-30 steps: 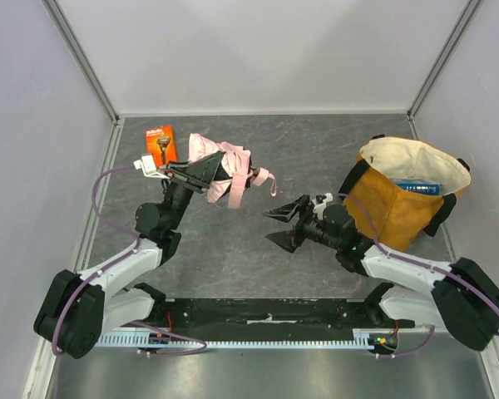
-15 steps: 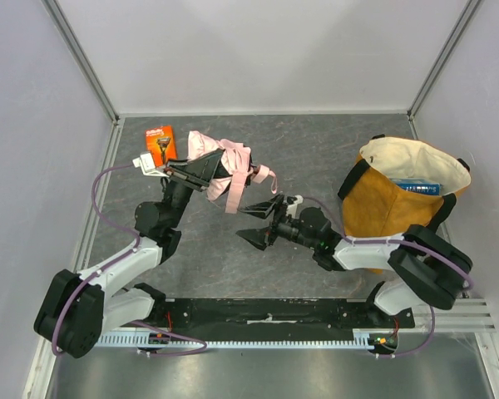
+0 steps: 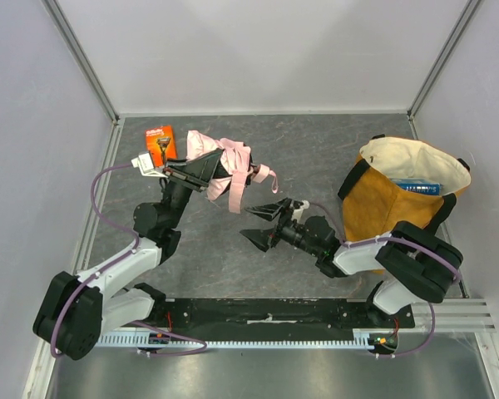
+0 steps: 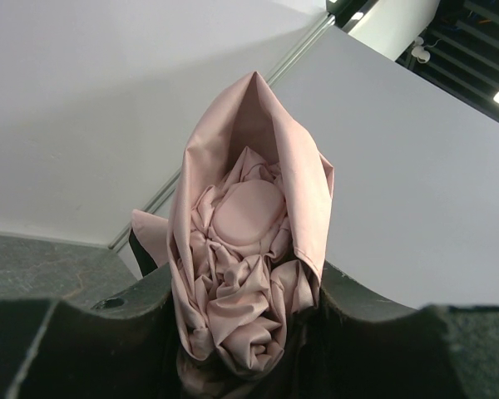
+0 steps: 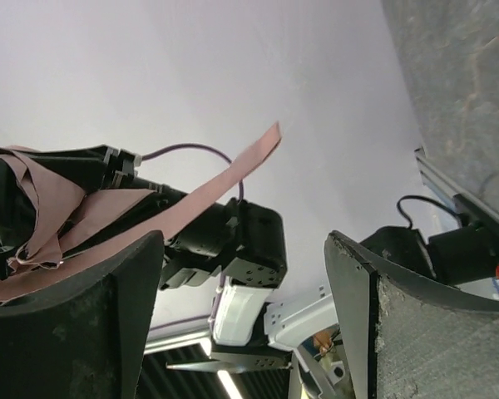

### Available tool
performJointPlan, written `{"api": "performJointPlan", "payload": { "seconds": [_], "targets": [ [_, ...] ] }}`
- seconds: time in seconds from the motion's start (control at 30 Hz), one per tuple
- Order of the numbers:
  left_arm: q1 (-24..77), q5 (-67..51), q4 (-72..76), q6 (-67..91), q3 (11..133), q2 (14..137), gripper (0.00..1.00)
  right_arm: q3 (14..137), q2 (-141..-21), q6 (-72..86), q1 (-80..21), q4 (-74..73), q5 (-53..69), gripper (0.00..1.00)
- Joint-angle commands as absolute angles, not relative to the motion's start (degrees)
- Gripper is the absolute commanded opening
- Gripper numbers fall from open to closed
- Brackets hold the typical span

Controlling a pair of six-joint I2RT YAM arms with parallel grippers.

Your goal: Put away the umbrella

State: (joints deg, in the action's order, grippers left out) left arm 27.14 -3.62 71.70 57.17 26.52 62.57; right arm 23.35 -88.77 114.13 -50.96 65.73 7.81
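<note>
The pale pink umbrella (image 3: 224,166) is held up off the table at the back left, its crumpled fabric and a loose strap hanging down. My left gripper (image 3: 201,173) is shut on it; in the left wrist view the bunched pink fabric (image 4: 249,258) fills the gap between the two black fingers. My right gripper (image 3: 260,223) stands open just right of and below the umbrella, pointing left at it with nothing between its fingers. In the right wrist view the pink strap (image 5: 191,208) crosses above the left finger (image 5: 91,324).
A mustard-yellow tote bag (image 3: 399,195) stands open at the right with a blue box (image 3: 420,187) inside. An orange razor package (image 3: 160,144) lies at the back left near the wall. Grey walls close in the table on three sides.
My right arm has swung left toward the umbrella, its open gripper ending close under the hanging strap. The left arm and the umbrella have stayed put.
</note>
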Motion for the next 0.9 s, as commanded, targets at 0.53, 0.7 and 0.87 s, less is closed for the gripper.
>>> {"api": "performJointPlan", "payload": {
  "seconds": [0.53,0.7,0.87],
  "targets": [
    [28.04,-3.51,95.36,57.57,27.42,60.29,0.02,35.6,-89.04,137.64,-53.7,61.44,3.69,0.75],
    [28.21,-2.29,95.36,59.84,27.77,60.47,0.02,33.58,-89.21,138.16,-53.88,62.75,1.41,0.47],
    [28.21,-0.18,95.36,64.33,28.3,61.43,0.02,34.72,-92.28,137.73,-54.4,66.0,2.02,0.47]
  ]
}}
